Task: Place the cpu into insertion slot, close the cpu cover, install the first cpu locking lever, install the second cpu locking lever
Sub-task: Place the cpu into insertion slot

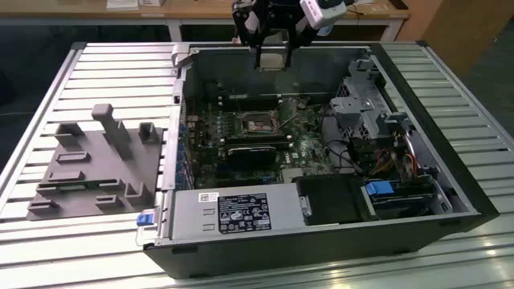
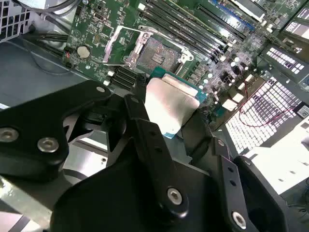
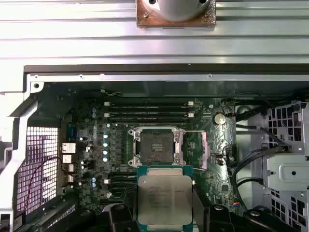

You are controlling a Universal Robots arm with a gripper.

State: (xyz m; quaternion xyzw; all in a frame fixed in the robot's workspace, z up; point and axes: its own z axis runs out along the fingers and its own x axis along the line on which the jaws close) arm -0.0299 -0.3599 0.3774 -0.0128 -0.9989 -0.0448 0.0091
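Ribbed aluminium tabletop (image 1: pixel 105 72) carries an open computer case (image 1: pixel 458 186). A wooden bench (image 1: pixel 201 9) stands behind it. A grey moulded fixture (image 1: pixel 92 171) lies on the slats, well off to the exterior view's left of the claw (image 1: pixel 271 55). The claw hangs above the case's far wall, clenched on two opposite edges of the cpu (image 3: pixel 164 198), which is held clear of the board. Below the claw, on the green motherboard (image 3: pixel 96 145), the insertion slot (image 3: pixel 155 145) sits bare with its dark centre exposed, well apart from the chip. The cpu cover (image 3: pixel 195 150) is swung open just beside the slot.
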